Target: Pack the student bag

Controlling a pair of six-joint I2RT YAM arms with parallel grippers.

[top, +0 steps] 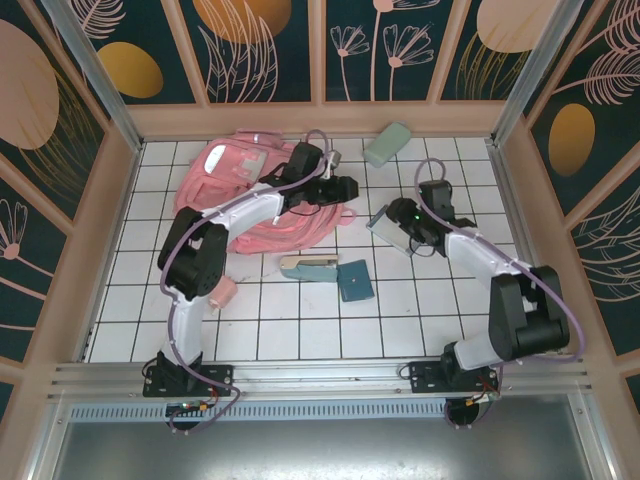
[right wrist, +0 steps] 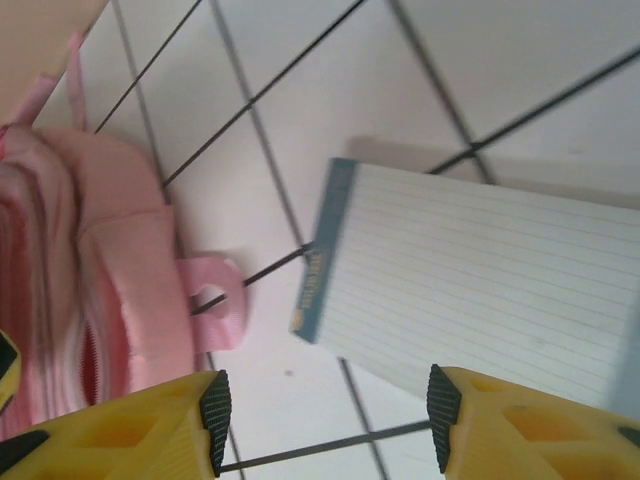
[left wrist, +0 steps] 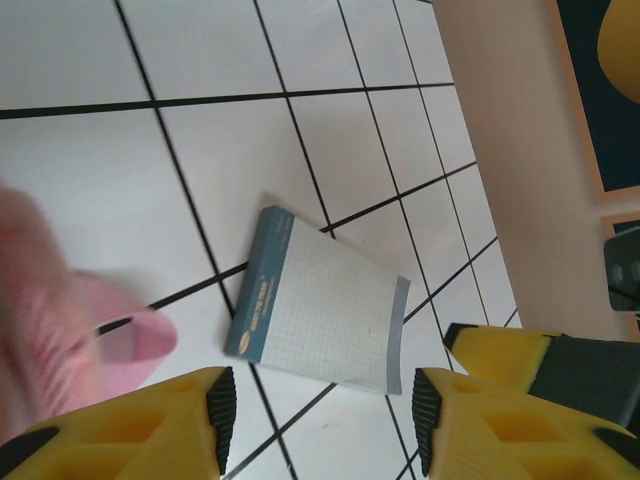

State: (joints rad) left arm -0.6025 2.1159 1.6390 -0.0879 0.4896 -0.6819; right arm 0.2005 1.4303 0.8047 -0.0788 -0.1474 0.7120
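top view: the student bag [top: 222, 168] lies on the tiled table [top: 300, 330]. right of the bag are a mint case [top: 388, 145], a teal book [top: 355, 280] and a notepad [top: 383, 224].
left wrist view: the left gripper [left wrist: 322, 412] is parted and empty, left of the notepad.
right wrist view: the right gripper [right wrist: 327, 415] is parted, right of the bag, over the notepad; it grips nothing.
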